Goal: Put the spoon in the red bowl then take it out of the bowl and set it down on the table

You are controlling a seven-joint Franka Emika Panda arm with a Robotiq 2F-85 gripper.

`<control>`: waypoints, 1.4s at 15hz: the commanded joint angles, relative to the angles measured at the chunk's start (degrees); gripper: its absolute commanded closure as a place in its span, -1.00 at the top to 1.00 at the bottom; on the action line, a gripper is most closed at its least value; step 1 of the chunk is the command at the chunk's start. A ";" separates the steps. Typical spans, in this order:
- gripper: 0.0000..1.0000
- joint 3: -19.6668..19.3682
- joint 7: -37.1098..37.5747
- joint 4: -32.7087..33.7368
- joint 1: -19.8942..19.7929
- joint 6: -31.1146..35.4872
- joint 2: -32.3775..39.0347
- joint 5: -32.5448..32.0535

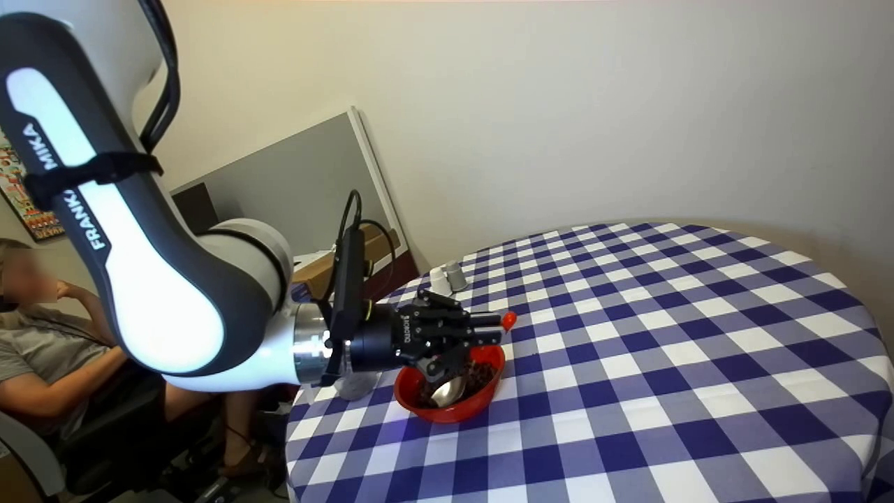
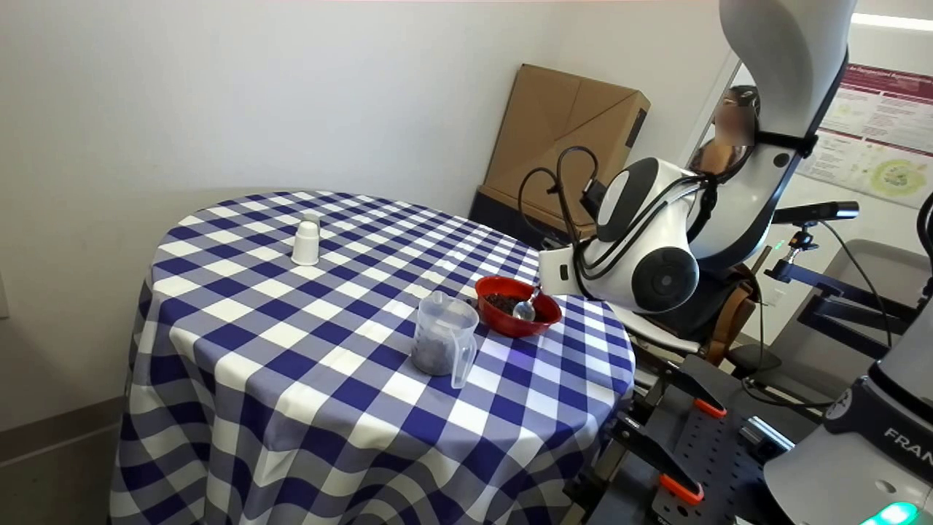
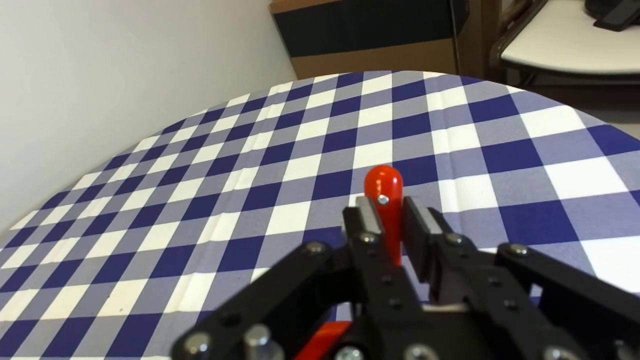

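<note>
The red bowl (image 1: 454,413) stands on the checkered table (image 1: 670,349) and holds dark, crumbly bits; it also shows in an exterior view (image 2: 503,321), and an edge of it in the wrist view (image 3: 325,341). The spoon (image 1: 448,392) is tilted, its silver head inside the bowl at the dark bits; the head also shows in an exterior view (image 2: 524,310). My gripper (image 1: 489,328) is above the bowl, shut on the spoon's red handle (image 3: 384,182), whose rounded end sticks out past the fingertips (image 3: 392,212). The arm hides the fingers in an exterior view.
A clear plastic pitcher (image 2: 436,339) with a handle stands close beside the bowl. White cups (image 2: 306,246) stand upside down farther off on the table and also show in an exterior view (image 1: 440,281). A wall borders the table. A person (image 1: 49,349) sits behind the arm.
</note>
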 commanded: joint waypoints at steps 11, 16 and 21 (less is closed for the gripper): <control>-0.91 3.58 -0.80 2.64 0.30 -0.96 2.06 15.97; -0.91 3.95 -3.46 5.36 0.18 0.02 2.77 23.28; -0.91 5.32 -9.08 7.76 0.81 1.95 2.03 32.69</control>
